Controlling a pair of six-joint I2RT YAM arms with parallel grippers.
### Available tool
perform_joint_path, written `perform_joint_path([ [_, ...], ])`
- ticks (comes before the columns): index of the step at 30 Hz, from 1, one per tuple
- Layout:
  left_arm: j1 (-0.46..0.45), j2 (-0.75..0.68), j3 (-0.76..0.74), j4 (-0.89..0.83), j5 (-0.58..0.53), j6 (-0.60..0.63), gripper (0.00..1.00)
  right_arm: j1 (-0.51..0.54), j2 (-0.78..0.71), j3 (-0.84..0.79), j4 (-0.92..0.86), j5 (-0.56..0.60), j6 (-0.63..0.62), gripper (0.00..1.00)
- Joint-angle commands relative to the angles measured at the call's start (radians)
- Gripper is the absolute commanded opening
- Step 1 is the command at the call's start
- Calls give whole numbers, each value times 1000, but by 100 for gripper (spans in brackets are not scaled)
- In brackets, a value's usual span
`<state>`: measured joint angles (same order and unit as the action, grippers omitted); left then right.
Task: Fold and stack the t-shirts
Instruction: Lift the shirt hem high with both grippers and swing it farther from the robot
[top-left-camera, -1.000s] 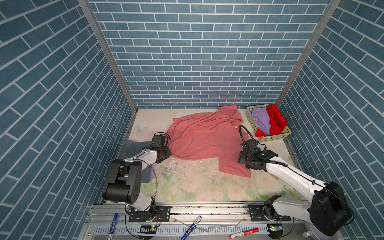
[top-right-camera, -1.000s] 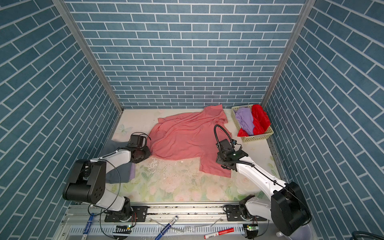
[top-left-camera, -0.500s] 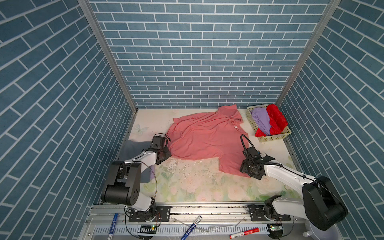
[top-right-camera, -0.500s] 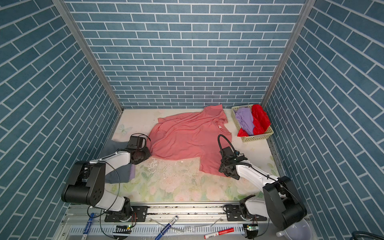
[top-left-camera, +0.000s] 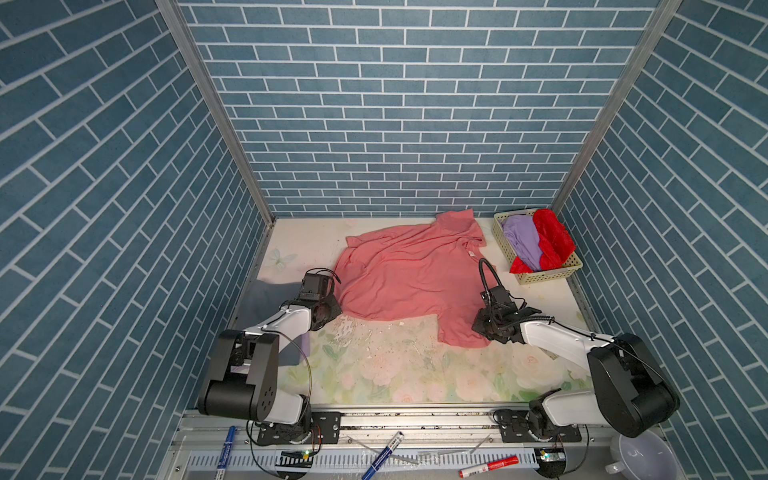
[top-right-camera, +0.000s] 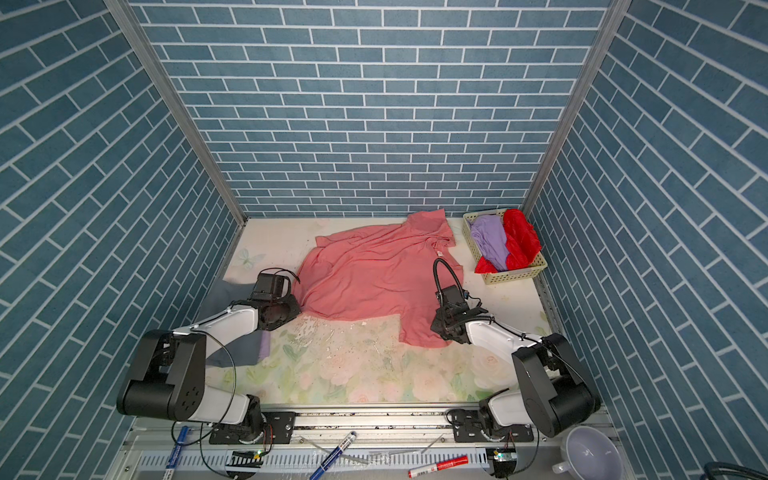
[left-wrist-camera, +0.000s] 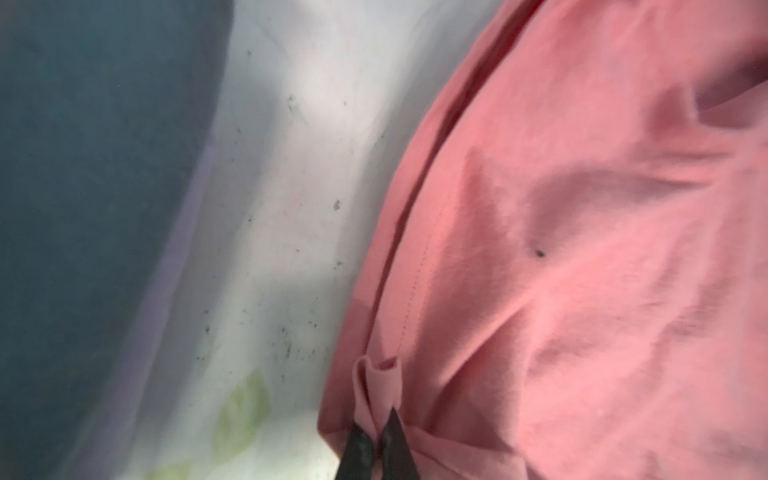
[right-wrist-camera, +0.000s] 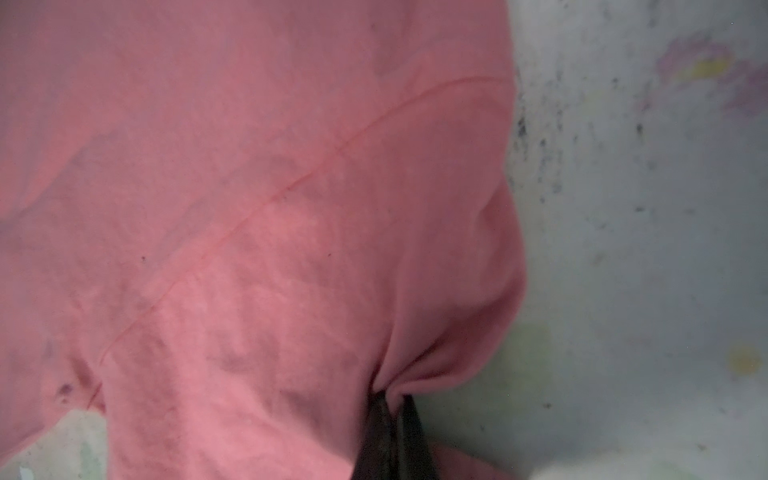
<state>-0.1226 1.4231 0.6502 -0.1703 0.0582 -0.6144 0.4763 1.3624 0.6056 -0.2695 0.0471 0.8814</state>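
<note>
Early days. Grey shirt (top-left-camera: 266, 299) lies by the left wall and looks done. Lavender shirt (top-left-camera: 523, 243) & red shirt (top-left-camera: 555, 237) wait in the basket (top-left-camera: 548, 277). Pink shirt (top-left-camera: 407, 282) is spread mid-table, unfolded. My left gripper (left-wrist-camera: 376, 424) is pinched on its left edge, and my right gripper (right-wrist-camera: 395, 405) is clenched on its near-right flap. Both grips set, 1st fold not begun. Vs a sec ago: right jaws stood apart over the flap, then the arm dropped & bit the cloth. Left grip same, shirt hardly shifted.
</note>
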Motion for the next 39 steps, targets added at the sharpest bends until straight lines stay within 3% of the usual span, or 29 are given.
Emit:
perform_joint_path([
  [1, 5, -64, 8, -36, 26, 5, 0, 3, -98, 114, -22, 32, -50, 0],
  [5, 5, -166, 44, -74, 68, 45, 0, 1, -210, 283, -25, 118, -169, 0],
  [9, 5, -296, 181, -173, 103, 118, 0, 1, -273, 482, -34, 164, -326, 0],
  [16, 5, -532, 461, -307, 140, 246, 0, 2, -327, 843, -26, 125, -609, 0],
  [20, 5, -583, 631, -356, 156, 301, 0, 2, -306, 1055, -17, 76, -733, 0],
  [25, 5, -575, 777, -358, 165, 331, 0, 2, -164, 1349, -64, 77, -848, 0],
  [30, 5, -509, 786, -306, 165, 325, 0, 1, 31, 1543, -110, 120, -889, 0],
  [39, 5, -282, 783, -165, 149, 319, 0, -78, 307, 1692, -81, 117, -862, 0],
])
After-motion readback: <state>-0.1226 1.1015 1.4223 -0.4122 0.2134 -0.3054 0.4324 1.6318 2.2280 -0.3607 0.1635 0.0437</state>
